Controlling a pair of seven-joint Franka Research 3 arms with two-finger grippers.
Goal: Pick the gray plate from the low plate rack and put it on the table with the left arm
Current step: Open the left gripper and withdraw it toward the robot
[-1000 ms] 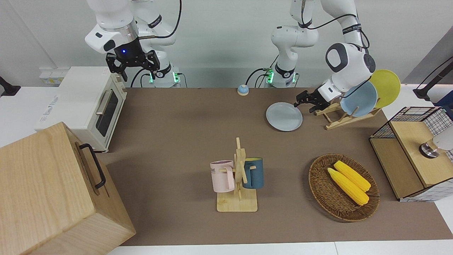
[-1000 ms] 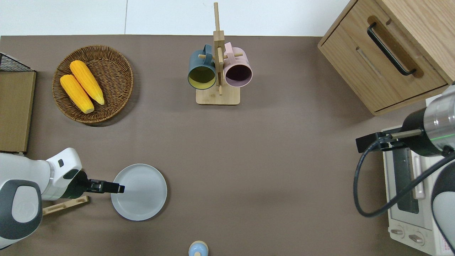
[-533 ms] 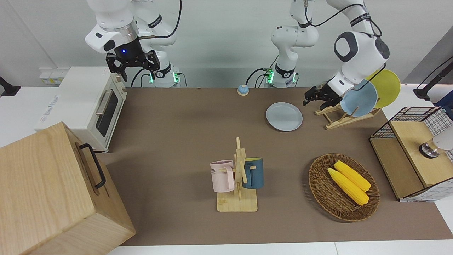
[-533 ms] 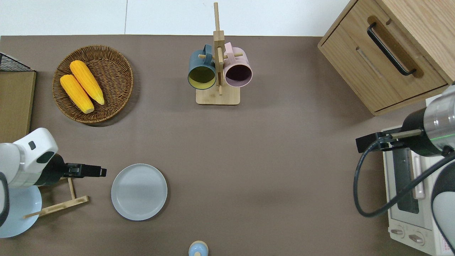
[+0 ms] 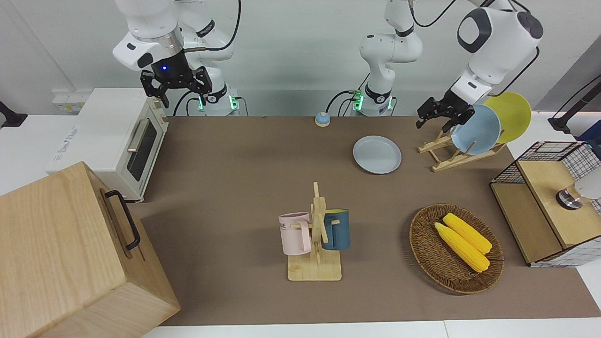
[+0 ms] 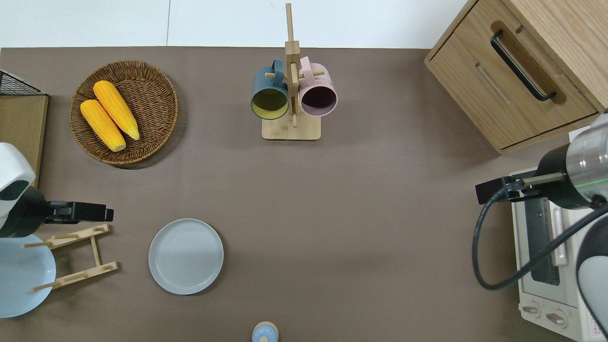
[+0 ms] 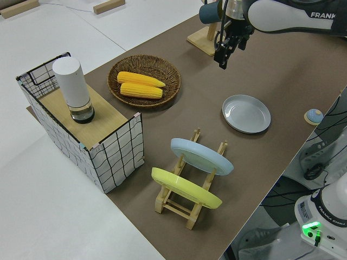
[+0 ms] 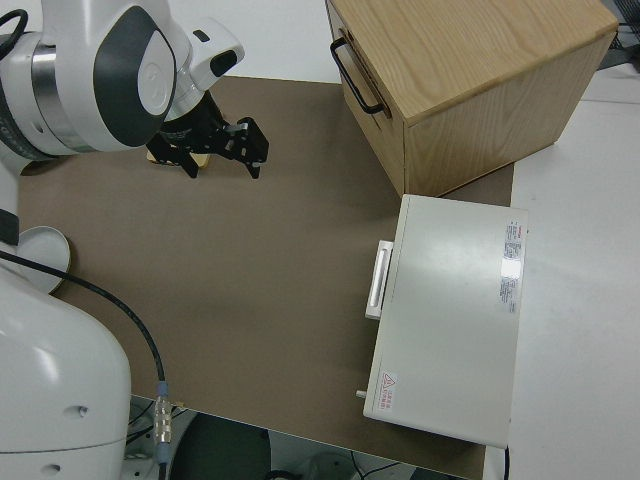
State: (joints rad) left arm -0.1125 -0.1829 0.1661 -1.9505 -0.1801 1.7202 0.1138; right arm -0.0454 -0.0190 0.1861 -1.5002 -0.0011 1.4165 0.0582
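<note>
Gray plate (image 6: 185, 256) lies flat on the table (image 6: 356, 213), clear of the low plate rack (image 6: 76, 256) and beside it toward the right arm's end. You will see nothing touching the plate. Your left gripper (image 6: 105, 212) is up in the air over the mat, over the rack's edge that lies farther from the robots, well apart from the plate and holding nothing. Its fingers stand apart in the front view (image 5: 440, 112). The rack holds a light blue plate (image 5: 475, 130) and a yellow plate (image 5: 511, 116), both leaning on the pegs. A wicker basket (image 6: 156, 118) with two corn cobs (image 6: 108, 115) sits farther from the robots than the rack. Right arm is parked; its gripper (image 5: 173, 89) shows fingers spread.
</note>
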